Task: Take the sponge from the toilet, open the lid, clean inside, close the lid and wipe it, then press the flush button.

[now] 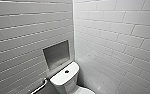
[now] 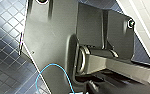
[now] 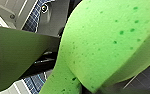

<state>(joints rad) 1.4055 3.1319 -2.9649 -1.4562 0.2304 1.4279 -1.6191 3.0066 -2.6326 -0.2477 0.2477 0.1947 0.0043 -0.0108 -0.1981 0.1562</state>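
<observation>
Right claw (image 3: pixel 62 58) grasps the sponge (image 3: pixel 106 42); left claw (image 2: pixel 101 86), cannot tell. Squashy foam could slip free before reaching the toilet (image 1: pixel 66 78).

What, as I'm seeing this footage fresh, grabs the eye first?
The bright green sponge, held huge before the right wrist camera above dark blue floor tiles. In the head view, the white toilet sits in a white-tiled corner, dark flush button on top, below a grey wall niche.
</observation>
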